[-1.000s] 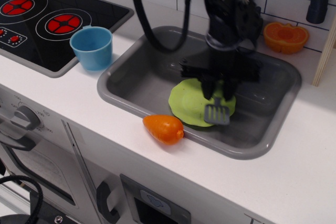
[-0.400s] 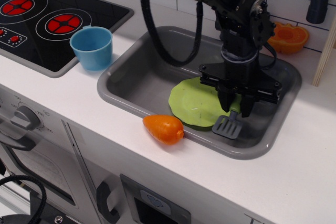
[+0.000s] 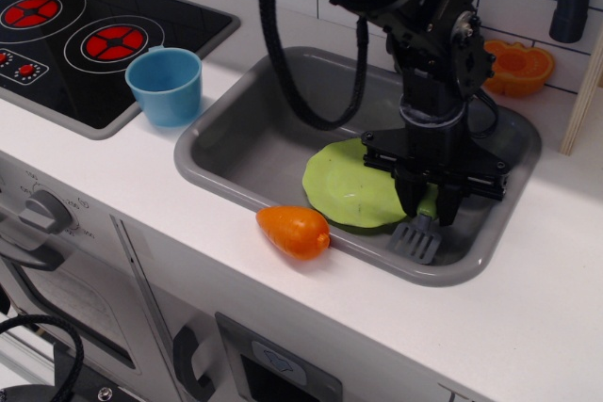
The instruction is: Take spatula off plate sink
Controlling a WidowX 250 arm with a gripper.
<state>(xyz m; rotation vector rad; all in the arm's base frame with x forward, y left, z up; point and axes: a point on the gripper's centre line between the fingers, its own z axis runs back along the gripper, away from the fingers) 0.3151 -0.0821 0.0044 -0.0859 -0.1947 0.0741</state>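
**Spatula in the grasp, blade past the plate edge**

My gripper [image 3: 429, 204] points straight down into the sink [image 3: 245, 152], fingers clenched on the handle of the spatula [image 3: 415, 238]. The handle is mostly hidden between the fingers; I see only a sliver of lime green there. The arm body blocks the back right part of the basin, and whether the blade touches the floor I cannot tell.

The spatula's dark grey slotted blade hangs below the fingertips, tilted, over the grey sink floor near the front wall, just beside the right rim of the plate [image 3: 353, 185]. The plate is round, lime green, lying flat on the basin floor, its right edge covered by the gripper.

Against the frame a second ago: the blade then lay over the plate's front right part; now it is off the plate, further right and nearer the front wall. The plate has not shifted.

Outward: orange toy [image 3: 294, 231] on the front rim, blue cup [image 3: 166, 85] by the stovetop [image 3: 66, 30], orange half [image 3: 513, 65] behind the sink.
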